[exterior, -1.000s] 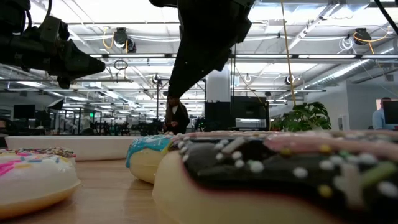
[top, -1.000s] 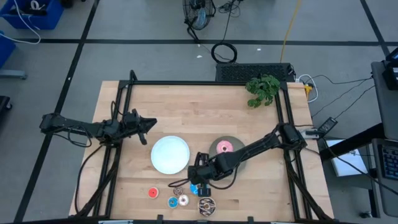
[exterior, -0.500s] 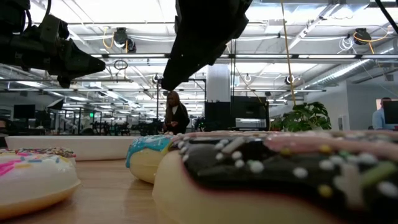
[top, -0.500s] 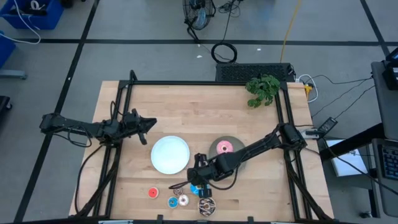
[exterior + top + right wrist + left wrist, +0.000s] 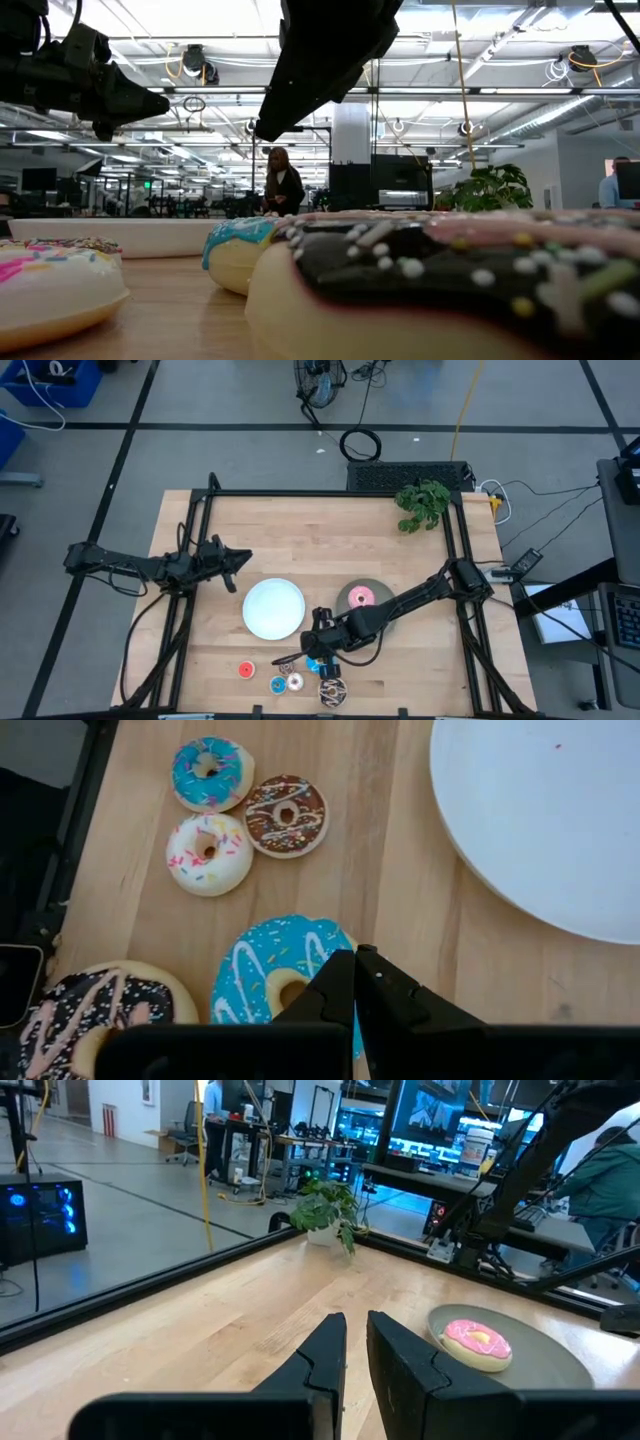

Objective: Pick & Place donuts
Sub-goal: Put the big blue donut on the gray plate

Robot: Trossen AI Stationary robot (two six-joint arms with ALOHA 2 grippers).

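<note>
The right gripper (image 5: 353, 982) hangs with jaws together, holding nothing, over the large blue donut (image 5: 280, 975) lying on the table (image 5: 330, 545) just beside the white plate (image 5: 560, 820). Near that plate also lie a small blue donut (image 5: 212, 773), white donut (image 5: 208, 853), brown donut (image 5: 286, 815), red donut (image 5: 246, 669) and a dark sprinkled donut (image 5: 95, 1015). A pink donut (image 5: 476, 1342) sits on the grey plate (image 5: 545, 1370) beside it. The left gripper (image 5: 356, 1355) waits farther off, jaws nearly together, empty. No writing can be read

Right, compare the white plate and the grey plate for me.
The white plate holds nothing; the grey plate carries a pink donut. In the high view the white plate looks about as large as the grey plate, and the right arm crosses the grey plate, not the white. Both are round, side by side on the table.
</note>
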